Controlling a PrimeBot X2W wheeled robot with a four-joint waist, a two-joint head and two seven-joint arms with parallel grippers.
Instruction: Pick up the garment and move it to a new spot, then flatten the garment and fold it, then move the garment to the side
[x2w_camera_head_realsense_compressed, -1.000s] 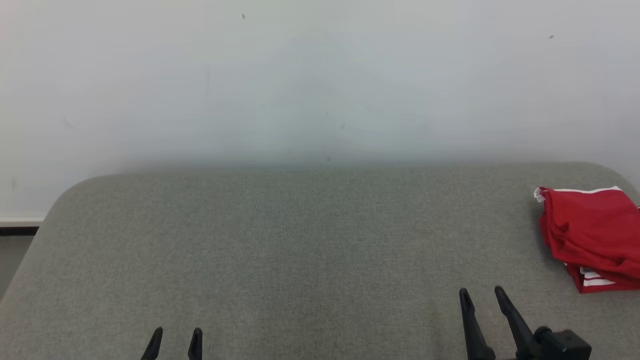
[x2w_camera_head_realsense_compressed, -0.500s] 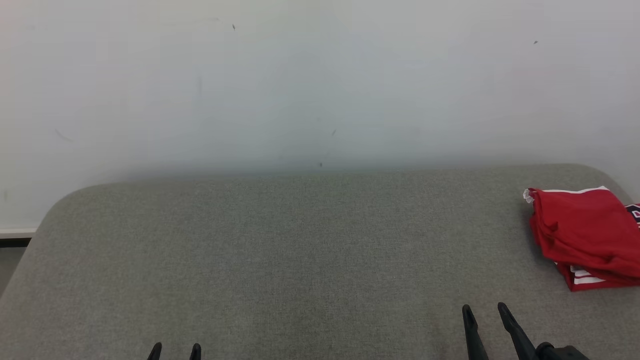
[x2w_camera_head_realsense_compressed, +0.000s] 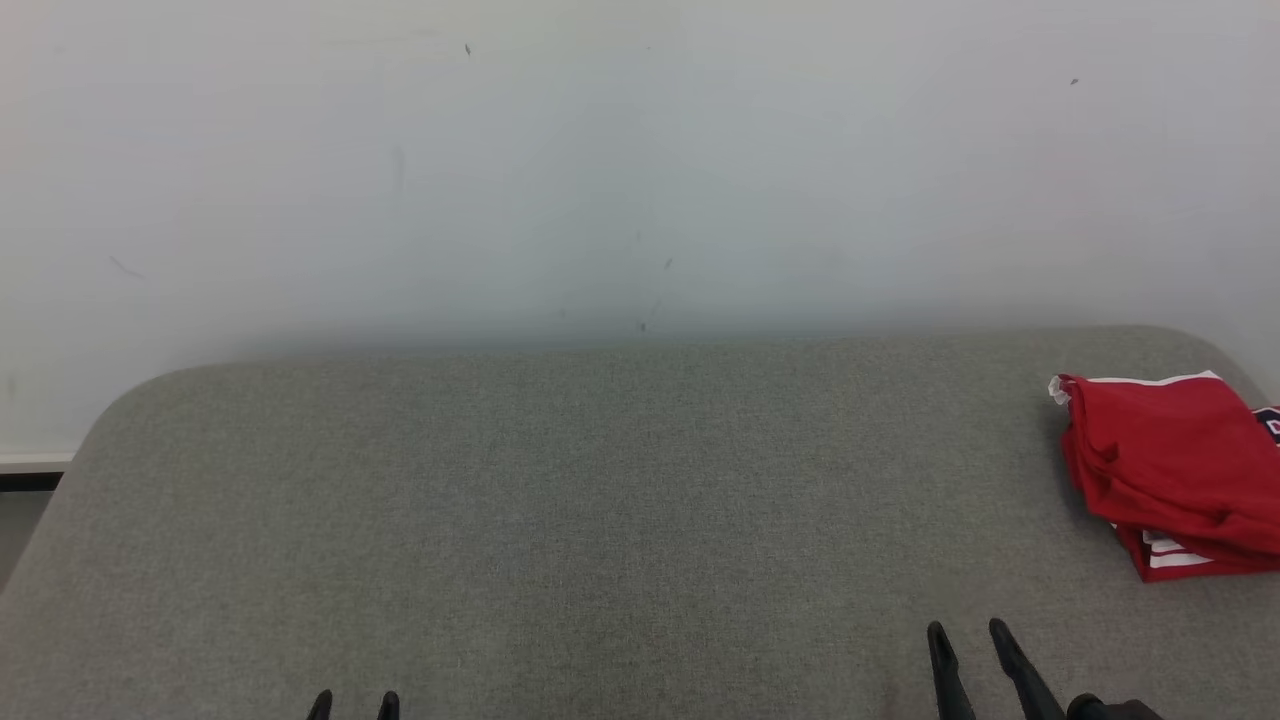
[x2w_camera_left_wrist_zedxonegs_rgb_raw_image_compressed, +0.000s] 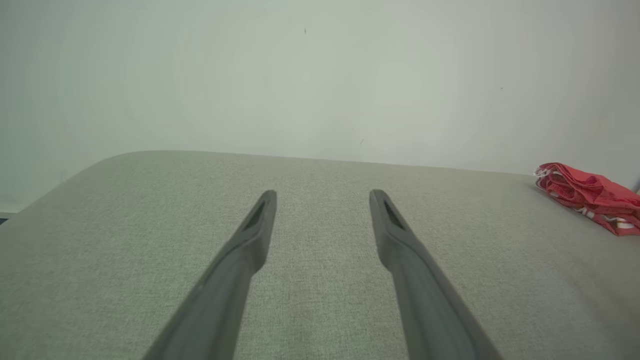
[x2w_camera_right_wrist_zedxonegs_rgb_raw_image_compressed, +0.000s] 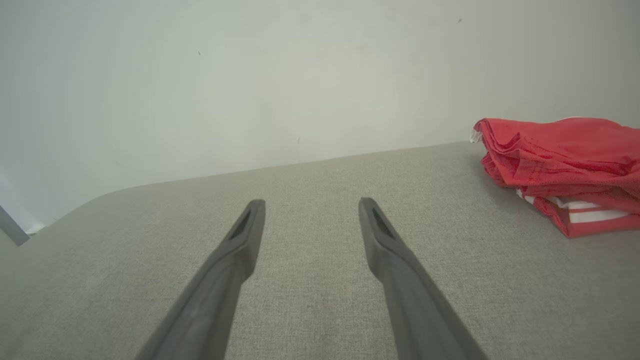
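1. The left gripper (x2w_camera_left_wrist_zedxonegs_rgb_raw_image_compressed: 322, 192) is held with fingers spread wide. Nothing is gripped between them.
2. The right gripper (x2w_camera_right_wrist_zedxonegs_rgb_raw_image_compressed: 311, 200) is likewise spread apart and empty.
3. The folded red garment (x2w_camera_right_wrist_zedxonegs_rgb_raw_image_compressed: 560, 150), white-striped, is found ahead and to the right of the right gripper, clear of its fingers and well apart from the left gripper.
4. A grey fabric surface (x2w_camera_right_wrist_zedxonegs_rgb_raw_image_compressed: 310, 310) is seen beneath both grippers, with a pale wall (x2w_camera_right_wrist_zedxonegs_rgb_raw_image_compressed: 250, 75) beyond.

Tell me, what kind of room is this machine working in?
Probably a plain test room or lab corner: a grey fabric-covered table stands against a bare pale wall, with a red garment near its right end.
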